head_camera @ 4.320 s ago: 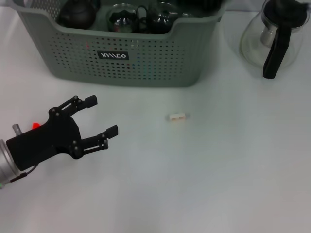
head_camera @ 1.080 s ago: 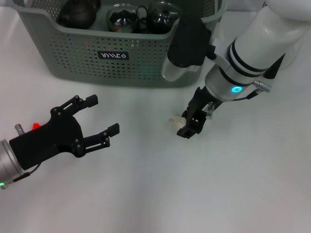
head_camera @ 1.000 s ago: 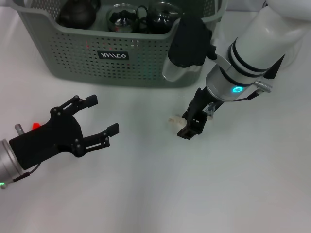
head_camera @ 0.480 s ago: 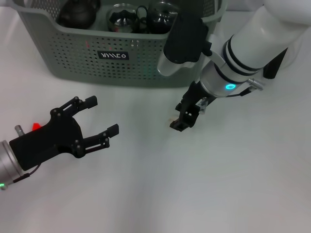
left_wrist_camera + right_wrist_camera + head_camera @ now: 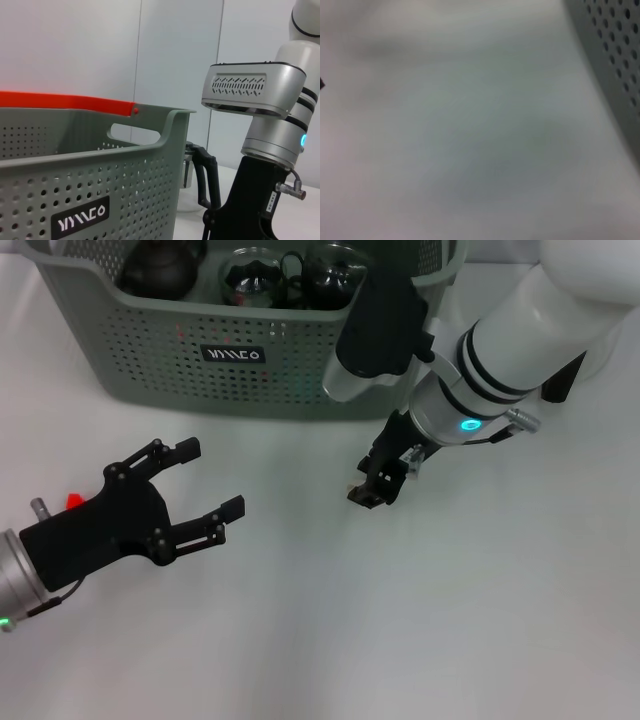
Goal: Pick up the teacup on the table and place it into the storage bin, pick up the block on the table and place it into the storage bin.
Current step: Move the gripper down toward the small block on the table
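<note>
The grey-green perforated storage bin [image 5: 300, 370] stands at the back of the table and holds several dark teacups [image 5: 255, 278]. It also shows in the left wrist view [image 5: 75, 175]. My right gripper [image 5: 375, 485] is down at the table surface just in front of the bin's right corner. Only a small edge of the block shows; the right gripper covers the spot where it lay. My left gripper [image 5: 211, 477] is open and empty, low over the table at the front left, well apart from the bin. No teacup shows on the table.
The white right arm [image 5: 520, 330] reaches across the bin's right end and hides the glass teapot in the head view. The teapot's black handle [image 5: 205, 175] shows in the left wrist view. The right wrist view shows bare table and the bin's wall [image 5: 620, 60].
My right arm came in from the right and came down beside the block. In the last second its gripper shifted left over the block, which now barely shows. The left arm has not moved.
</note>
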Robot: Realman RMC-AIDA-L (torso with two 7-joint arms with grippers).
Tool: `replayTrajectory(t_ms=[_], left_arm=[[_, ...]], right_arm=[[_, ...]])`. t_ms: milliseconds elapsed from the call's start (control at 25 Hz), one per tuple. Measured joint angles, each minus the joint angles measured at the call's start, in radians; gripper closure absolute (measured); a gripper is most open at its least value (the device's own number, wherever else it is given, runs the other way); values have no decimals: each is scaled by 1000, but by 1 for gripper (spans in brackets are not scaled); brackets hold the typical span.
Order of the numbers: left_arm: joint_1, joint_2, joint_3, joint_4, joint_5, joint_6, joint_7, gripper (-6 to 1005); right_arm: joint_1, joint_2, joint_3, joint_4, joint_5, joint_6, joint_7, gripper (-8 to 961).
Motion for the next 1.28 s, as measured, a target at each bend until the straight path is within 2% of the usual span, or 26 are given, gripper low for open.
replayTrajectory(t_ms=[640, 840, 1040, 1280], left_arm=[[-3, 0, 0, 0, -2, 0, 0, 98], [-3, 0, 0, 0, -2, 0, 0, 98], [-3, 0, 0, 0, -3, 0, 0, 98], [-3, 0, 0, 0, -4, 0, 0, 98]], right_arm=[[0, 0, -15, 9, 0, 8, 1, 542], [0, 2, -22, 7, 0, 12, 1, 587], [0, 2, -23, 5, 3, 10, 1, 773], [-1, -3, -23, 2, 21, 3, 1, 776]])
